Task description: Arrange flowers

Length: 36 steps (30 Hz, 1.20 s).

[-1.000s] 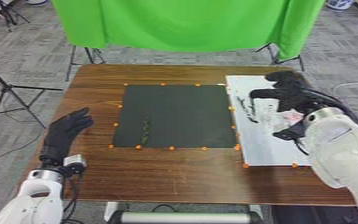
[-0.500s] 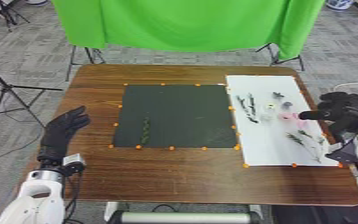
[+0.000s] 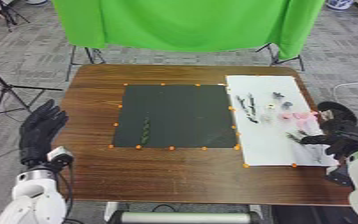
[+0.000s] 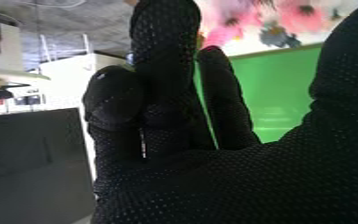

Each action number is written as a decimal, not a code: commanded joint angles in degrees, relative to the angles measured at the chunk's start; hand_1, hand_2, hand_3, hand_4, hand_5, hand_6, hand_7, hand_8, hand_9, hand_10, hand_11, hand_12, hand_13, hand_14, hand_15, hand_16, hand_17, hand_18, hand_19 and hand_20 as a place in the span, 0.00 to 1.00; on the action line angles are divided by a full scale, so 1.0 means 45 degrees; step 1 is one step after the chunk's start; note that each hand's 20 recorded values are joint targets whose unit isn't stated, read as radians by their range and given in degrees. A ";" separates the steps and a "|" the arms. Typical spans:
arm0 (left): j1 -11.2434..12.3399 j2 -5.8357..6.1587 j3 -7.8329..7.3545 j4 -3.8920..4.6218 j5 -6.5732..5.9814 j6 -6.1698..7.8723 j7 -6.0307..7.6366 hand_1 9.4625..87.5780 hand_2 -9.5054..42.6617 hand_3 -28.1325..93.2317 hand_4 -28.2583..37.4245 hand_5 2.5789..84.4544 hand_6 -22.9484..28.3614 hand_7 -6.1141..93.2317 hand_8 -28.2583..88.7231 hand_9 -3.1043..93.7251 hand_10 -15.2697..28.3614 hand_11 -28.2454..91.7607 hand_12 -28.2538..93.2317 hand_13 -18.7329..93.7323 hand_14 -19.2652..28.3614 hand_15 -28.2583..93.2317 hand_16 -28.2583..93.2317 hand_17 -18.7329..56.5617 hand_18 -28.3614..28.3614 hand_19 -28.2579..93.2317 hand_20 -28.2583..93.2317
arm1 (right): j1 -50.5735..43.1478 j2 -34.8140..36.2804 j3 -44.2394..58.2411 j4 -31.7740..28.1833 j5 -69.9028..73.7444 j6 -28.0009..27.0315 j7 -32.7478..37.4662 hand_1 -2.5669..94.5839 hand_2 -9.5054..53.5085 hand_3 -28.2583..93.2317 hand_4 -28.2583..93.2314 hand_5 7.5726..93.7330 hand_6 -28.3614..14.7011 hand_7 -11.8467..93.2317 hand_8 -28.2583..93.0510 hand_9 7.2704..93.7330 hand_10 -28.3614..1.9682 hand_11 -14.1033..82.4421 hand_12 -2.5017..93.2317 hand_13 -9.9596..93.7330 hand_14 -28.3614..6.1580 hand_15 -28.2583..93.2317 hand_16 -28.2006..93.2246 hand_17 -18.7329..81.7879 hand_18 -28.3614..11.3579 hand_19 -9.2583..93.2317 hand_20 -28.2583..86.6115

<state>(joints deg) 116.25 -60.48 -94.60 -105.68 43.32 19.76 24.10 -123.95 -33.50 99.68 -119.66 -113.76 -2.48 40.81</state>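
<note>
Keeps the right hand (image 3: 342,137) part open at the right edge of the brown worktop (image 3: 175,175), over the right side of the white board (image 3: 262,152), with thumb and fingers apart and around nothing visible. Cannot tell whether it touches the green sprigs (image 3: 293,136) just beside it, toward the board's near right corner. Has the pink flowers (image 3: 302,119) lying by the board's right edge, farther from the near edge than the sprigs, with small grey flowers (image 3: 286,105) and a pale flower (image 3: 270,106) beyond. Has dark branches (image 3: 250,107) laid along the board's left edge. Carries a single leafy stem (image 3: 145,132) on the black mat (image 3: 189,115), near its near left corner and roughly in line with its left edge. Holds the left hand (image 3: 40,131) at the worktop's left edge, well apart from the flowers, with fingers straight and grasping nothing.
</note>
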 commanded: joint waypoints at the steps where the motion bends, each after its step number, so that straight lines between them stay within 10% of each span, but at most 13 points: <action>1: 0.0184 -0.0118 -0.0097 -0.0203 -0.0029 0.0061 -0.0112 0.65 0.31 0.77 0.24 0.54 0.46 0.29 0.15 0.46 0.63 0.43 0.31 0.54 0.66 0.42 0.21 0.62 0.70 0.30 0.55 | -0.0100 -0.0138 -0.0560 0.0537 -0.0343 0.0213 0.0429 0.31 0.00 0.75 0.07 0.45 0.57 0.22 0.19 0.60 0.30 0.24 0.20 0.90 0.61 0.66 0.44 0.77 0.41 0.94 0.51; 14: 0.0193 -0.0136 -0.0180 -0.0172 0.0008 -0.0137 -0.0329 0.57 0.22 0.79 0.24 0.57 0.45 0.30 0.14 0.48 0.63 0.44 0.31 0.53 0.67 0.42 0.21 0.59 0.69 0.28 0.54 | 0.0284 0.0016 -0.1967 0.1256 -0.1292 0.3741 0.0262 0.46 0.00 0.77 0.05 0.66 0.65 0.31 0.15 0.89 0.53 0.39 0.23 0.99 0.72 0.65 0.46 0.85 0.48 0.98 0.50; 18: 0.0157 -0.0149 -0.0188 -0.0104 0.0004 -0.0223 -0.0420 0.55 0.19 0.80 0.24 0.56 0.45 0.30 0.14 0.48 0.63 0.44 0.30 0.52 0.67 0.43 0.21 0.58 0.69 0.28 0.54 | 0.0483 0.0054 -0.2260 0.1399 -0.1573 0.4963 0.0156 0.54 0.00 0.71 0.06 0.74 0.64 0.34 0.29 0.94 0.57 0.41 0.24 1.00 0.74 0.67 0.46 0.87 0.48 1.00 0.51; 36: 0.0162 -0.0046 -0.0276 -0.0111 0.0074 -0.0552 -0.0802 0.49 0.15 0.81 0.23 0.57 0.45 0.29 0.15 0.48 0.63 0.43 0.31 0.51 0.68 0.42 0.21 0.55 0.70 0.29 0.52 | 0.1985 -0.0274 -0.2279 -0.0679 0.0020 0.5416 -0.0020 0.60 0.00 0.74 0.08 0.83 0.60 0.40 0.32 0.99 0.58 0.46 0.26 1.00 0.77 0.71 0.44 0.90 0.50 1.00 0.55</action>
<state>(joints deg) 116.41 -60.67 -95.25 -106.08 43.43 18.20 21.52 -121.81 -34.13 92.54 -118.19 -115.79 21.20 41.26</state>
